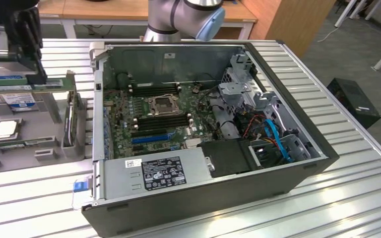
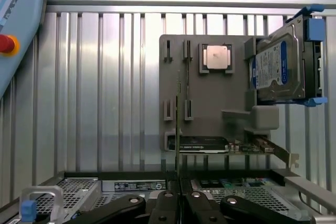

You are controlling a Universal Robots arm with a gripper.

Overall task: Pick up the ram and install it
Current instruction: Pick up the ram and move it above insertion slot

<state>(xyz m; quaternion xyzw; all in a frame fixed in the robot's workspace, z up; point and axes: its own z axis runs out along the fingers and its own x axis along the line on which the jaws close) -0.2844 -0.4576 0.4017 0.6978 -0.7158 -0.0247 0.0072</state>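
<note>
My gripper (image 1: 38, 77) hangs above the grey parts holder (image 1: 45, 124) at the exterior view's left, outside the open computer case (image 1: 296, 168). It is shut on the ram (image 1: 5, 87), a long thin green stick held level and lifted off the holder. In the wrist view the ram (image 2: 177, 129) shows edge-on as a thin line running out from the gripper (image 2: 178, 203). Black memory slots (image 1: 154, 89) lie on the motherboard (image 1: 121, 106) inside the case, with more slots (image 1: 160, 122) on the other side of the CPU socket.
The holder (image 2: 210, 124) carries a CPU (image 2: 217, 56), a blue-labelled hard drive (image 2: 275, 72) and an upright card with a metal bracket (image 1: 75, 119). A power supply (image 1: 157, 173) and cables (image 1: 273, 136) fill the case's near side. A teach pendant (image 2: 16, 24) lies on the slatted table (image 1: 349, 198).
</note>
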